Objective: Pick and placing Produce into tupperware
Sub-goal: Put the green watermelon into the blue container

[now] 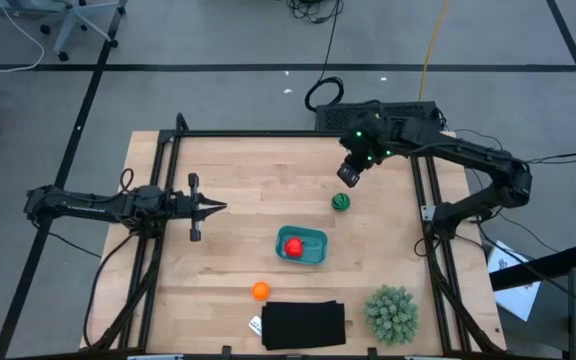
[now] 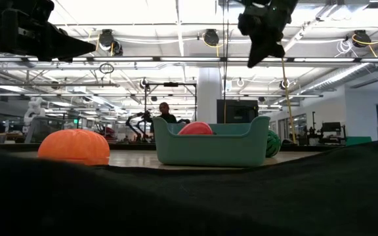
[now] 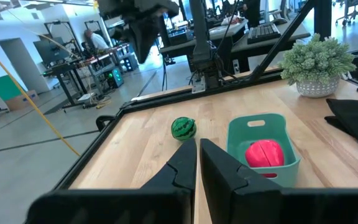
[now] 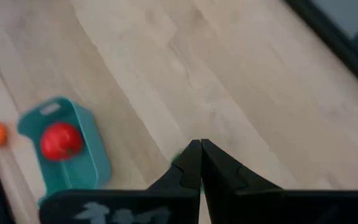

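Black mat (image 1: pixel 304 325) on wooden table (image 1: pixel 238 170), both end effectors (image 1: pixel 218 207) (image 1: pixel 348 178) clenched empty, workshop behind.

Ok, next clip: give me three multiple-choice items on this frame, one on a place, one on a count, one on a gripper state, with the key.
1. Where is the red fruit?
A. in the tupperware
B. on the black mat
C. beside the plant ball

2. How many produce pieces lie outside the tupperware?
A. none
B. one
C. two

3. How is the right gripper?
A. shut on the orange fruit
B. shut, empty, above the table
C. wide open inside the tupperware

Key:
1 A: the high view and the left wrist view show the red fruit inside the teal walls.
2 C: the orange fruit and the green fruit both sit on bare wood.
3 B: its wrist view shows the fingertips meeting with nothing between them, near the green fruit. The left gripper waits shut at the table's left.
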You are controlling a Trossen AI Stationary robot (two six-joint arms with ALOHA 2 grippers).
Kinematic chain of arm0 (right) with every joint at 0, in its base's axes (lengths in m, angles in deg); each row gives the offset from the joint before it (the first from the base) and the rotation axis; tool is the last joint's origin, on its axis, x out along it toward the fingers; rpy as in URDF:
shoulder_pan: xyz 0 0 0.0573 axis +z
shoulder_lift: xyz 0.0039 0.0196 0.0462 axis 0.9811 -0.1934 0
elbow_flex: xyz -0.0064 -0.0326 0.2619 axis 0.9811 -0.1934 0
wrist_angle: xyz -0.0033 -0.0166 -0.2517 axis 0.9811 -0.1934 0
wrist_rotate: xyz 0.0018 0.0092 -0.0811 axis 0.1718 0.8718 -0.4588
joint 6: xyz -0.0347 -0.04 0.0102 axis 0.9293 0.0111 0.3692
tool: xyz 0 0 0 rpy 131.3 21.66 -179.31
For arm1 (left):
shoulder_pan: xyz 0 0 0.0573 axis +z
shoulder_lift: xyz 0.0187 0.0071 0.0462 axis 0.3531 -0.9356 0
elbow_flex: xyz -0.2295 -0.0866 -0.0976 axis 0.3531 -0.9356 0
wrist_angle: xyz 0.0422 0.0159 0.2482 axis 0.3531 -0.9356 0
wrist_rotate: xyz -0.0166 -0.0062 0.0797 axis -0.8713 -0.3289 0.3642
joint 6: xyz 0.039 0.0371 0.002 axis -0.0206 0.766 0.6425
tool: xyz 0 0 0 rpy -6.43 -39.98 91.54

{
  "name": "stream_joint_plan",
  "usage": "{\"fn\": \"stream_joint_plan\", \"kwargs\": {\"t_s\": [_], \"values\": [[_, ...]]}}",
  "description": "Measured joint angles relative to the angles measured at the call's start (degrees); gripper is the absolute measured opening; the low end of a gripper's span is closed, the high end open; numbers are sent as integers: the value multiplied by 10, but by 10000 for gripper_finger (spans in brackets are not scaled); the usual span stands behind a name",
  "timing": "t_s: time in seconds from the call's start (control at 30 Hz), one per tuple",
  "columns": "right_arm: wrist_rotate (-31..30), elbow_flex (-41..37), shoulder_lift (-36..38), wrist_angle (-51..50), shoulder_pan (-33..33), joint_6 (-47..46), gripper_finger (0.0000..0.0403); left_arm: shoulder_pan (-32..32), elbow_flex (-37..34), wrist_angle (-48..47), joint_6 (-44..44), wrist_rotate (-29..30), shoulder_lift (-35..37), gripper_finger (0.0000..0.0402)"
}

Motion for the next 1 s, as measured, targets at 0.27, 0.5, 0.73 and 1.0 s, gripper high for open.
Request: {"fn": "stream_joint_plan", "kwargs": {"t_s": [0.27,0.5,0.73,1.0], "values": [[0,29,-54,-83,3,-1,0,0,0,0,2,0,0,26],[-17,49,-80,-96,5,-26,0,0,0,0,2,0,0,26],[-15,75,-79,-139,1,-46,0,0,0,-3,6,0,0,26],[-13,82,-87,-146,18,-39,0,0,0,-3,14,0,0,26]]}}
